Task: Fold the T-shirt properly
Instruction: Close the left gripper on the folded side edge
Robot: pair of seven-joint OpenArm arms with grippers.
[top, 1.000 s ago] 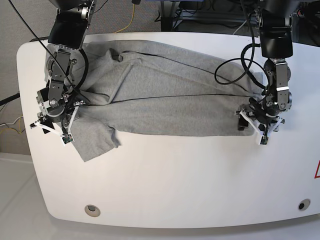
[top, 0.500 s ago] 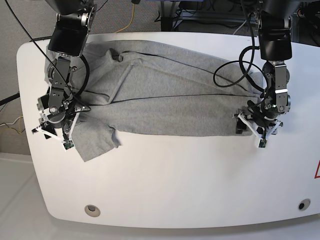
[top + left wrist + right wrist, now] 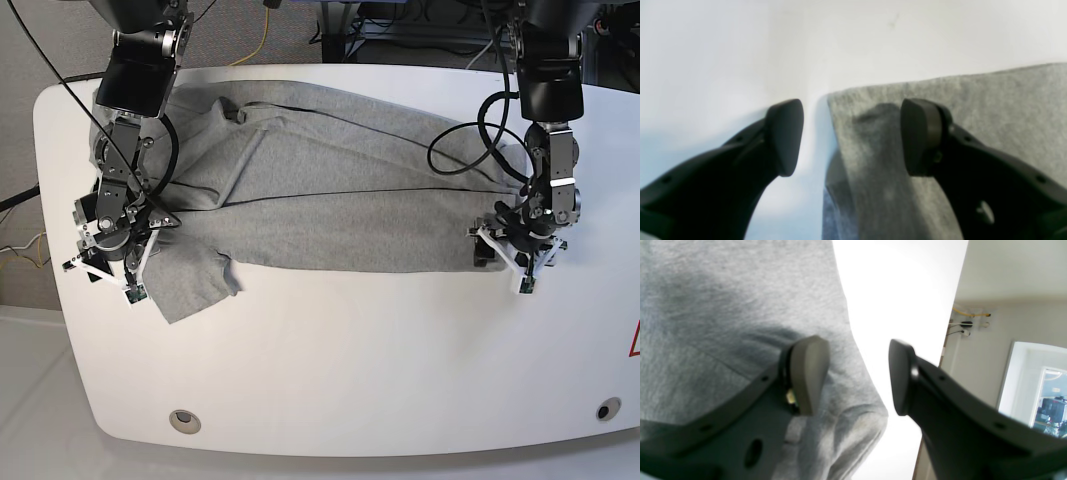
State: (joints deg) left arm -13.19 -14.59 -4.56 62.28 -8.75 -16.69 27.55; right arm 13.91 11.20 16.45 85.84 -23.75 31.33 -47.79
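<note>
The grey T-shirt (image 3: 330, 200) lies plain side up across the back of the white table (image 3: 350, 350), folded lengthwise, with one sleeve (image 3: 190, 282) sticking out at the front left. My left gripper (image 3: 508, 262) is at the shirt's right end and is open. In the left wrist view one of its fingers (image 3: 923, 136) is over a corner of the T-shirt (image 3: 880, 140) and the other over bare table. My right gripper (image 3: 102, 272) is open at the left end by the sleeve. In the right wrist view it straddles the edge of the T-shirt (image 3: 723, 306), with one finger (image 3: 810, 373) over the cloth.
Black cables (image 3: 470, 130) hang from both arms over the shirt. Two round holes (image 3: 183, 420) sit near the table's front edge, and a red warning mark (image 3: 634, 340) is at the right edge. The table's left edge is close to my right gripper.
Both grippers have shifted slightly at the shirt's two ends, the right one toward the table's front edge. Both stay open, and the shirt has not moved.
</note>
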